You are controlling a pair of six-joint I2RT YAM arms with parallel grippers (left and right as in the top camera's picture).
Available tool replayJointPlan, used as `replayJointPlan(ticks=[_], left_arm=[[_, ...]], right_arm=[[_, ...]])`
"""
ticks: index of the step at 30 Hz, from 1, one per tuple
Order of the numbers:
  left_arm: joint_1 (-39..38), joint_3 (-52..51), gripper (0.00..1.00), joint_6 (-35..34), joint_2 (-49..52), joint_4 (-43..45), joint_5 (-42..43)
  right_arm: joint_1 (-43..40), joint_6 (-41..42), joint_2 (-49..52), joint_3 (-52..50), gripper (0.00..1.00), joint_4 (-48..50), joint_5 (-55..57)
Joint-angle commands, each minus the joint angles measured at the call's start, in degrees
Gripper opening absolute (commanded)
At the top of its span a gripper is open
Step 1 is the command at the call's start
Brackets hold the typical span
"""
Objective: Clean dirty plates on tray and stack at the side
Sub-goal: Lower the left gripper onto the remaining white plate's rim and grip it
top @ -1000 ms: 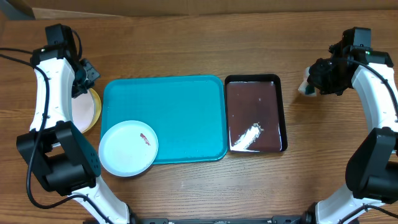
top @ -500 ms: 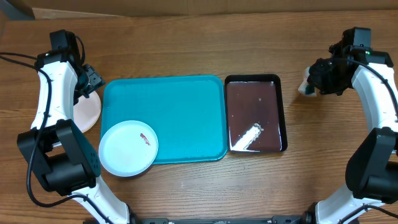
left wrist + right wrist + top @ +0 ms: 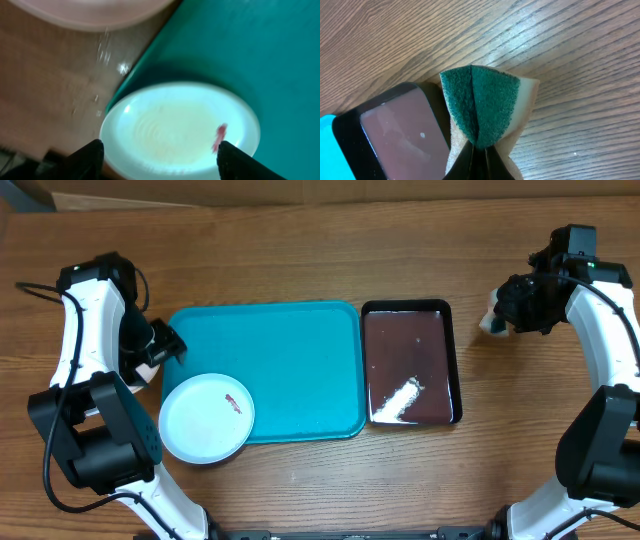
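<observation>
A pale plate (image 3: 207,418) with a small red smear lies on the front left corner of the turquoise tray (image 3: 290,360), overhanging its rim. My left gripper (image 3: 165,345) hovers at the tray's left edge. In the left wrist view this plate (image 3: 175,130) lies just beyond the open, empty left gripper (image 3: 162,160). The edge of another plate (image 3: 95,12) rests on the wood beside the tray (image 3: 250,50). My right gripper (image 3: 500,310) is shut on a green and yellow sponge (image 3: 487,105), held over the table right of the trays.
A black glossy tray (image 3: 408,365) holding liquid and a streak of white foam stands right against the turquoise tray's right side. Its corner (image 3: 395,130) shows beside the sponge. Bare wooden table surrounds both trays.
My left gripper opened and let go of a plate on the table left of the tray, then moved toward the smeared plate. The right arm has not moved.
</observation>
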Motion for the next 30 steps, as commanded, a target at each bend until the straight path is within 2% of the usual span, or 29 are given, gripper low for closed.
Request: replayJointPlan(ticks=[1,4,9,18,22,25,30], left_arm=[[-0.76,0.0,0.72,1.2,-0.15,-5.46,-0.74],[-1.4,-1.62,0.72,0.79,-1.31,-6.73,-0.52],[-2.67,-10.73,0.71,0.7,-8.72,-3.37,-0.61],[-3.23,-33.57,0.71,-5.22,-34.45,7.02,-0.85],[-3.21,-40.7,0.7,-9.66,-41.81,12.57,-3.69],[-3.15,-45.31,0.67,-11.91,-43.32,17.59,-6.88],[-1.49,-47.12,0.62,-11.21,-40.13,20.15,-6.91]], right_arm=[[0.28,0.11,-0.07,-0.13,0.04,-0.07,-0.31],[0.28,0.11,-0.07,-0.13,0.04,-0.57,-0.31],[0.28,0.11,-0.07,-0.13,0.04,-1.25,-0.31],[0.35,0.13,-0.07,-0.13,0.04,-1.22,-3.34],[0.68,0.13,-0.07,-0.13,0.04,-1.77,-3.37],[1.31,0.11,-0.07,-0.13,0.04,-2.86,-3.32],[2.62,0.11,-0.07,-0.13,0.04,-3.13,-3.32]])
